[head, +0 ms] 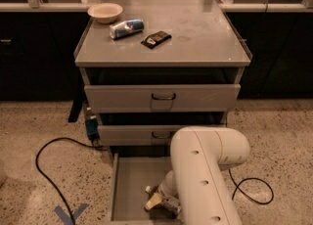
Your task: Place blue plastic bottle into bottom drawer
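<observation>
Reaching down from the near edge, a white arm (200, 170) has its tool (156, 198) low inside the open bottom drawer (128, 180), at the bottle (169, 203), which lies on the drawer's grey base with its white cap toward the left. Whether the tool is clenched on the bottle or released cannot be told. A black cable (41, 170) loops over the speckled ground at left. Beyond are the two upper drawers (122, 98) with dark handles. On the worktop (195, 33) lie a black packet (155, 39), a can (126, 28) on its side and, farthest, a pale bowl (105, 12).

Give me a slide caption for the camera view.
Gripper down in the open bottom drawer with the blue plastic bottle.
</observation>
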Robot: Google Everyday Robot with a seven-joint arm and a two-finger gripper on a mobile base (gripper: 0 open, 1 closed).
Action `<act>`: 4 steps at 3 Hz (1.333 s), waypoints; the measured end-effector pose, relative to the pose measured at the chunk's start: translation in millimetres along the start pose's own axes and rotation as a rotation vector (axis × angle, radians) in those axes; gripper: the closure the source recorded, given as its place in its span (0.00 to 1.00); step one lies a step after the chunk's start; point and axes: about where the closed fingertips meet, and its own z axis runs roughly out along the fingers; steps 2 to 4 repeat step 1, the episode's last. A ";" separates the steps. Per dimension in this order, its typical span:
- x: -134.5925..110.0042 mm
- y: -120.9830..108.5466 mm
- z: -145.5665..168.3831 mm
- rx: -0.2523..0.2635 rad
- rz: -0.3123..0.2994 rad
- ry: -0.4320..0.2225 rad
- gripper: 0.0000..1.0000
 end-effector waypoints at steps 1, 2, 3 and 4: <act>0.0 0.0 0.0 0.000 0.000 0.000 0.00; 0.0 0.0 0.0 0.000 0.000 0.000 0.00; 0.0 0.0 0.0 0.000 0.000 0.000 0.00; 0.0 0.0 0.0 0.000 0.000 0.000 0.00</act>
